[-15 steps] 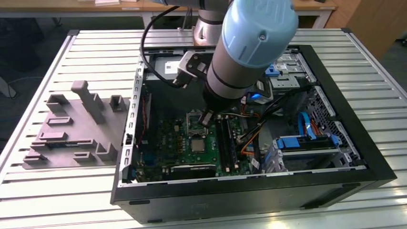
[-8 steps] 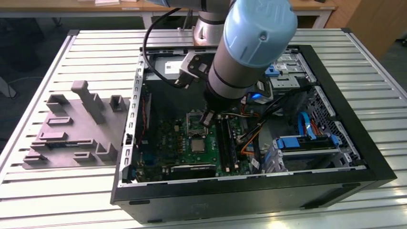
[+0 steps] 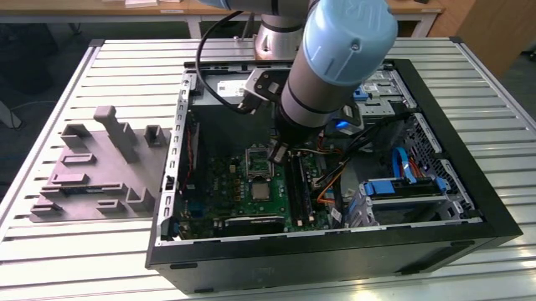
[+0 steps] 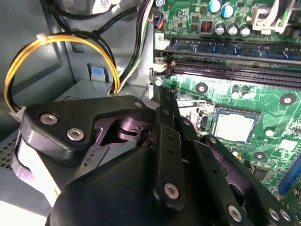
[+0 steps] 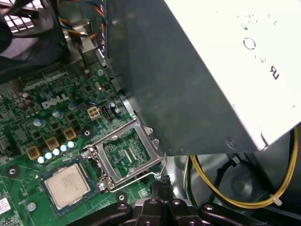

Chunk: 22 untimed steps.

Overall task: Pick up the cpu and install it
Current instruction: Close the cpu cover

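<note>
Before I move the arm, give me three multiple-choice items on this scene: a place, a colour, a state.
1. Where does the cpu lie? A) on the grey fixture; B) flat on the motherboard inside the case; C) atop the grey box.
2. The motherboard's colour? A) red; B) white; C) green.
3. The cpu and the gripper? A) apart, cpu lying free; B) cpu lifted in it; C) cpu pressed under it.
Answers: 1 B: the first wrist view shows it flat on the board beside the metal frame. 2 C: green in both wrist views. 3 A: in the second wrist view it lies off to the gripper's side, untouched.
</note>
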Motion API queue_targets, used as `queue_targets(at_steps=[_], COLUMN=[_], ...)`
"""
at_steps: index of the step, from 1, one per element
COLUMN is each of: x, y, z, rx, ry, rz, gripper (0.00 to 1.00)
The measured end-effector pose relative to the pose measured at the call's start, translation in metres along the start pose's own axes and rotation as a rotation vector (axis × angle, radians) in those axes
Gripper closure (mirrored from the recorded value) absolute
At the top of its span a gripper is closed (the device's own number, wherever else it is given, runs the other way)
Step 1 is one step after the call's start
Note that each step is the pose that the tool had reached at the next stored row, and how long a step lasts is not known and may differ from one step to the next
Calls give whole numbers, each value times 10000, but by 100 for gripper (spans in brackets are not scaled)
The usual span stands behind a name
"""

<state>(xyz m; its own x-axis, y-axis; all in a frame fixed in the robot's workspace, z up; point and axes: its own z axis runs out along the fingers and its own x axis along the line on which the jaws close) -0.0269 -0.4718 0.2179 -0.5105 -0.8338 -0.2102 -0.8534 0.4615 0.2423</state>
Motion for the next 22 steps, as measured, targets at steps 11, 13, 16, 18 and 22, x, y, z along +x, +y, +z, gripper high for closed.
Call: queue_targets(at_steps=[11,13,16,18,22], x=[-65,-73,-85,-86,-86], y=[23,28,34,35,35], z=[38,41,46,47,47], rx=[209,266,286,280,273], ry=[343,437,472,463,451], rz=[41,54,57,57,55], gripper=[89,89,89,89,89])
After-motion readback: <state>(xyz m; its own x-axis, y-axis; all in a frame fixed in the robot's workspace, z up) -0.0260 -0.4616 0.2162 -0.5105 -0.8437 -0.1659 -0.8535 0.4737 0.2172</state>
